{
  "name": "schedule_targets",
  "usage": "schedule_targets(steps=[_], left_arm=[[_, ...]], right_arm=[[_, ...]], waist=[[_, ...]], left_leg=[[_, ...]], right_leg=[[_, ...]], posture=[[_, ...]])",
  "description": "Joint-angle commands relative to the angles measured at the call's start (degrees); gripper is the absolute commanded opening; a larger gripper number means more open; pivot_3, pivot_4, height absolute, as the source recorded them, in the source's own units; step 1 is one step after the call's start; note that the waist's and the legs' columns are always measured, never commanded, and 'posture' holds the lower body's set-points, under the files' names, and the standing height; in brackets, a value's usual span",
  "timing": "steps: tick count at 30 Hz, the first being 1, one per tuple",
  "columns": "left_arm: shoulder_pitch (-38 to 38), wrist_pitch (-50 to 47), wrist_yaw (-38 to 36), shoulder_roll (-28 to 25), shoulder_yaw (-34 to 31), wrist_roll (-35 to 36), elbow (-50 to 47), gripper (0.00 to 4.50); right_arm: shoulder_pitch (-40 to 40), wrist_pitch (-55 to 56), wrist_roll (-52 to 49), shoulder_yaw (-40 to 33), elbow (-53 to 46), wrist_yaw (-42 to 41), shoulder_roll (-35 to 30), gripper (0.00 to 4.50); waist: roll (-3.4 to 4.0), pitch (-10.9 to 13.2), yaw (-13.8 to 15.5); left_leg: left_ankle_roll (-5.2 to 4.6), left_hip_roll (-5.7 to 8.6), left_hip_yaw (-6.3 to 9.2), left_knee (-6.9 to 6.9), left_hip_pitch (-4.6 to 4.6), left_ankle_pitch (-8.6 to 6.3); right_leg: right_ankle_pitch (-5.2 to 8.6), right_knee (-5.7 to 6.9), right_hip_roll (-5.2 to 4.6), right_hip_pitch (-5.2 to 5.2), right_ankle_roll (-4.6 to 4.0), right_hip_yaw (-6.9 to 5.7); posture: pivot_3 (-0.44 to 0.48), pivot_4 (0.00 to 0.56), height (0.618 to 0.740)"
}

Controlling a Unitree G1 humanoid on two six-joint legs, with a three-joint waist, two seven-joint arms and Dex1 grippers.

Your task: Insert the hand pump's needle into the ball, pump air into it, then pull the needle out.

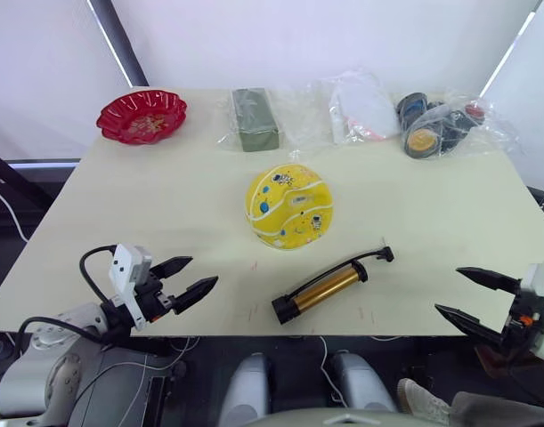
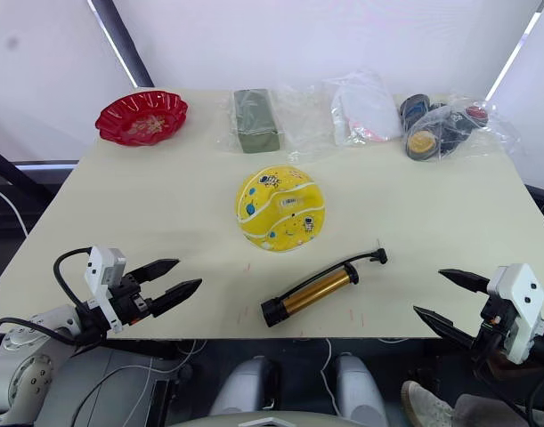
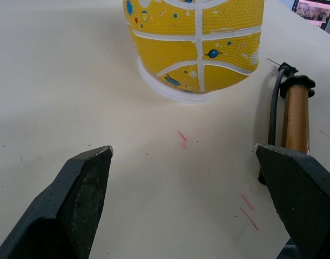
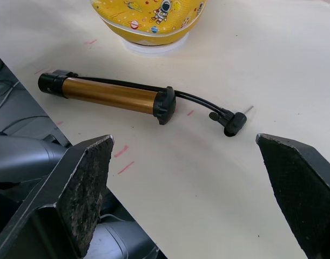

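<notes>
On the table (image 1: 120, 205), hand pump (image 1: 325, 286) lying diagonal, needle (image 4: 249, 109) far-right

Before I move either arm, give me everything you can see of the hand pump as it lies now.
The hand pump lies flat on the table, slanted, just in front of the ball and apart from it. Its cylinder is shiny gold-bronze metal with black caps at both ends. A thin black hose runs along the barrel and past the far cap to a small black fitting with the needle, a short thin metal tip. Only the table touches it; left gripper and right gripper are open, clear of it.
</notes>
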State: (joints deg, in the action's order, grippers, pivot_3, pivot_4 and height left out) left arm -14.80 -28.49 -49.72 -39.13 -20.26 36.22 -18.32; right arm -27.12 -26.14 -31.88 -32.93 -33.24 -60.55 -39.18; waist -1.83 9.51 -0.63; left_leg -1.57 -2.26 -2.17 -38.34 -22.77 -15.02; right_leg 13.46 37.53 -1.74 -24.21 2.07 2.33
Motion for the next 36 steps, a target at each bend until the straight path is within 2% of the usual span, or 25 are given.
schedule_targets(steps=[1, 4, 9, 11, 14, 17, 18, 20, 23, 28, 32, 36], left_arm=[[1.1, -1.4, -1.8, -2.6, -0.6, 2.0, -2.9, 4.50], [3.5, -6.3, -6.9, -9.0, -0.7, 7.4, -9.9, 4.50], [8.3, -9.8, -9.5, -15.4, 1.6, 9.9, -14.3, 4.50], [13.5, -12.1, -9.2, -18.2, 5.4, 10.1, -16.7, 4.50], [21.6, -16.6, -7.5, -19.5, 9.9, 12.3, -18.3, 4.50], [37.0, -24.2, -5.9, -20.7, 20.8, 9.2, -19.0, 4.50], [40.1, -25.8, -6.0, -20.9, 23.1, 8.6, -18.5, 4.50], [47.5, -27.6, -6.5, -18.9, 29.8, 5.8, -16.8, 4.50], [56.5, -30.6, -4.6, -13.1, 38.2, 1.2, -11.7, 4.50], [62.9, -32.7, -2.2, -6.1, 46.7, -5.6, -5.1, 4.50], [66.3, -28.1, -1.4, 0.1, 55.3, -13.9, -0.5, 4.50], [67.9, -27.4, 0.4, 6.4, 60.3, -19.0, 2.9, 4.50]], right_arm=[[1.3, 1.4, -1.4, 0.2, -0.5, -0.7, -1.4, 4.42], [3.9, 0.5, -4.5, 1.0, -1.9, -2.9, -4.0, 4.42], [5.5, -1.0, -7.3, 0.0, -2.9, -3.9, -8.1, 4.42], [6.0, -2.1, -8.4, -1.3, -3.6, -4.1, -10.2, 4.42], [5.3, -3.6, -9.4, -3.6, -4.6, -4.6, -12.3, 4.42], [4.3, -5.0, -9.8, -7.7, -4.3, -4.7, -13.8, 4.42], [4.2, -5.3, -9.7, -8.1, -4.5, -4.3, -14.1, 4.42], [3.0, -6.1, -9.9, -9.5, -4.9, -4.2, -14.1, 4.42], [0.6, -6.7, -10.0, -11.7, -6.0, -4.5, -13.5, 4.42], [-2.6, -7.3, -10.2, -13.9, -7.3, -4.6, -12.4, 4.42], [-4.8, -7.1, -9.8, -14.8, -8.2, -4.1, -11.4, 4.42], [-5.7, -7.3, -10.0, -15.8, -8.9, -2.8, -10.3, 4.42]], waist=[[0.00, 0.0, 0.0], [-0.11, 0.1, 0.0], [0.15, 0.2, 0.1], [0.16, 0.2, 0.3], [0.17, 0.2, 0.3], [0.09, 0.3, 1.2], [0.08, 0.3, 1.3], [0.08, 0.3, 1.3], [0.09, 0.3, 1.6], [0.08, 0.3, 1.2], [0.09, 0.3, 1.4], [0.09, 0.3, 1.4]], left_leg=[[0.00, 0.00, 0.00, 0.00, 0.00, 0.00], [0.00, -0.04, 0.02, -0.04, 0.00, 0.00], [0.00, 0.03, -0.04, -0.01, 0.01, 0.00], [0.00, 0.04, -0.01, 0.02, -0.02, 0.00], [-0.01, 0.05, -0.02, 0.01, -0.04, 0.00], [-0.01, 0.12, 0.00, -0.11, -0.09, 0.00], [-0.01, 0.12, -0.03, -0.15, -0.08, 0.01], [-0.01, 0.13, -0.05, -0.16, 0.09, 0.01], [-0.01, 0.13, -0.07, -0.14, 0.07, 0.01], [-0.02, 0.18, 0.09, -0.22, -0.01, 0.01], [-0.02, 0.21, 0.16, -0.24, -0.05, 0.01], [-0.02, 0.21, 0.22, -0.26, -0.06, 0.01]], right_leg=[[0.00, 0.00, 0.00, 0.00, 0.00, 0.00], [0.00, 0.03, 0.04, -0.02, 0.00, -0.01], [0.00, 0.04, 0.03, 0.00, 0.00, 0.00], [0.01, 0.02, 0.31, -0.01, 0.00, -0.01], [0.00, 0.00, 0.38, 0.00, 0.02, 0.03], [0.00, 0.06, 0.50, 0.07, 0.06, 0.00], [-0.01, 0.01, 0.63, 0.11, 0.10, 0.07], [-0.01, -0.01, 0.69, 0.29, 0.11, 0.08], [-0.01, 0.02, 0.81, 0.26, 0.12, 0.11], [-0.12, 0.05, 0.90, 0.31, 0.31, 0.19], [-0.13, 0.04, 0.88, 0.31, 0.32, 0.19], [-0.13, 0.05, 0.88, 0.30, 0.32, 0.20]], posture=[[0.000, 0.150, 0.740], [0.000, 0.150, 0.740], [0.000, 0.150, 0.740], [0.000, 0.150, 0.740], [0.000, 0.150, 0.740], [0.000, 0.150, 0.740], [0.000, 0.150, 0.740], [0.000, 0.150, 0.740], [0.000, 0.150, 0.740], [0.000, 0.150, 0.740], [0.000, 0.150, 0.740], [0.000, 0.150, 0.740]])
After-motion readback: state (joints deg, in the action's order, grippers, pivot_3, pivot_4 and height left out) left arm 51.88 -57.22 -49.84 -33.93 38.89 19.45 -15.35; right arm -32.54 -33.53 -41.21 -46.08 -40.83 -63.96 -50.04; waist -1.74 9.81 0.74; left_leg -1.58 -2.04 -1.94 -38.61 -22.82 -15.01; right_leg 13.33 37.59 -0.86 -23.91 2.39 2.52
